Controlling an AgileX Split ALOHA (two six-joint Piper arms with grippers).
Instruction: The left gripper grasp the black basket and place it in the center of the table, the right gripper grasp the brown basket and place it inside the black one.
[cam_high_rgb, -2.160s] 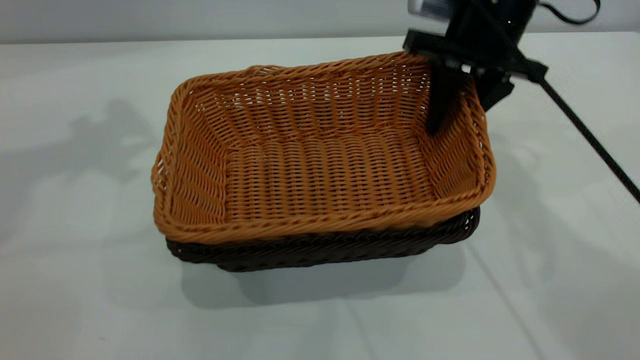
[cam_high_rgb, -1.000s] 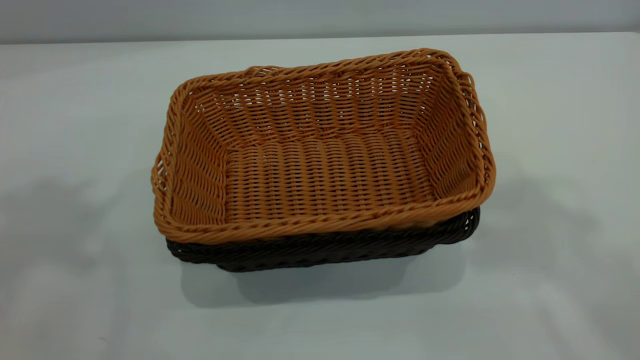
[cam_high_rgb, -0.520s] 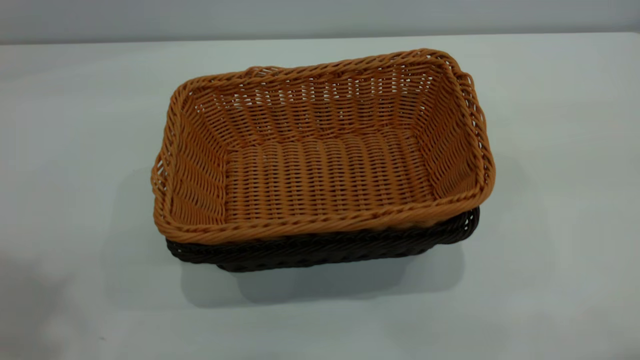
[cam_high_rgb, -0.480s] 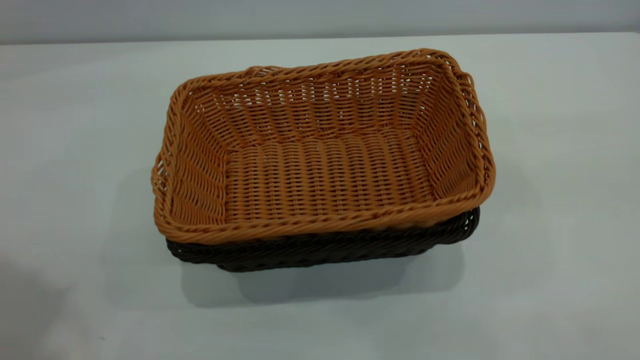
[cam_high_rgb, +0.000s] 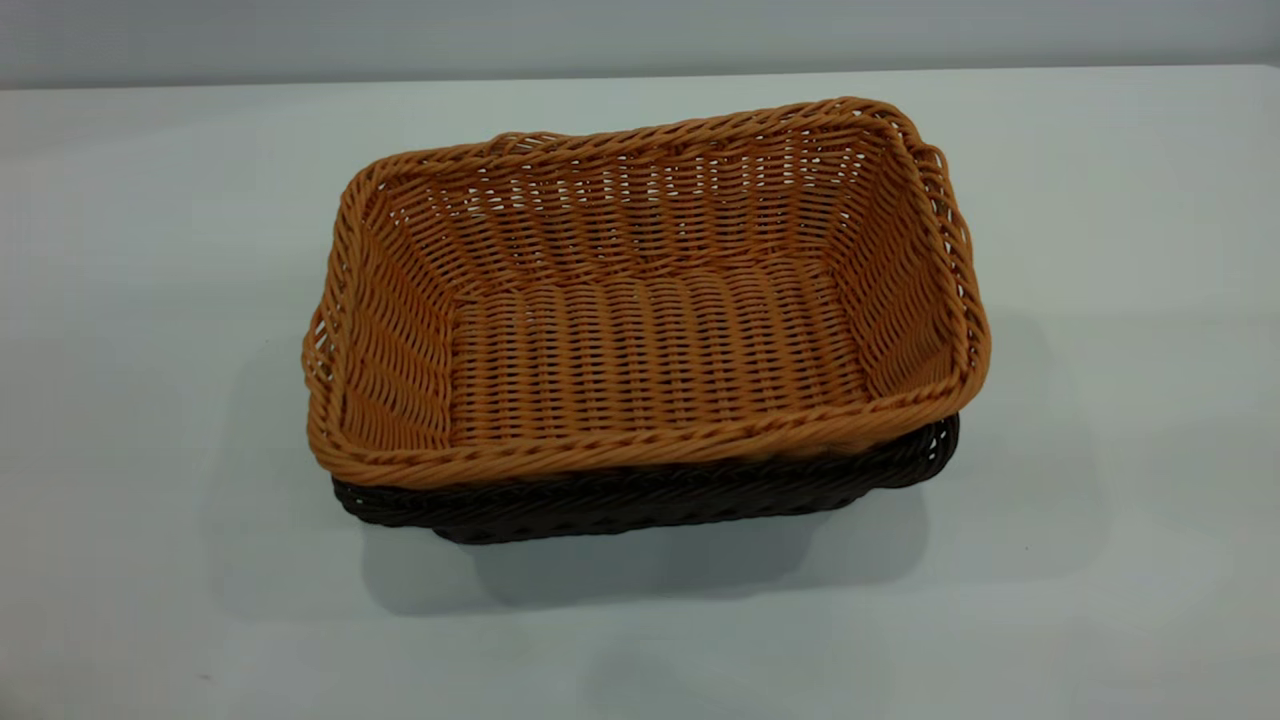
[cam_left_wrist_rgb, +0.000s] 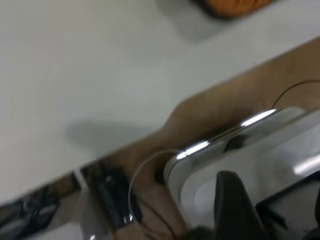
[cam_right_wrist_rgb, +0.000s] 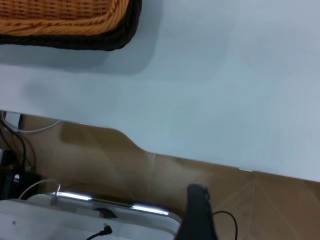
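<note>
The brown basket (cam_high_rgb: 650, 330) sits nested inside the black basket (cam_high_rgb: 640, 500) in the middle of the table (cam_high_rgb: 150, 200). Only the black basket's rim and lower wall show under it. Neither gripper shows in the exterior view. In the right wrist view the right gripper (cam_right_wrist_rgb: 199, 215) is a dark shape beyond the table's edge, far from the brown basket (cam_right_wrist_rgb: 60, 15) and the black basket (cam_right_wrist_rgb: 120, 37). In the left wrist view the left gripper (cam_left_wrist_rgb: 235, 205) is a dark blur off the table, and a bit of the brown basket (cam_left_wrist_rgb: 235, 6) shows far off.
Both wrist views show the table edge with brown floor beyond it. A silver-white piece of equipment with cables lies there, in the left wrist view (cam_left_wrist_rgb: 260, 145) and in the right wrist view (cam_right_wrist_rgb: 75, 220). Bare tabletop surrounds the baskets.
The right gripper, earlier at the brown basket's far right rim, has left the exterior view. The arm shadows have faded from the table. The baskets have not moved.
</note>
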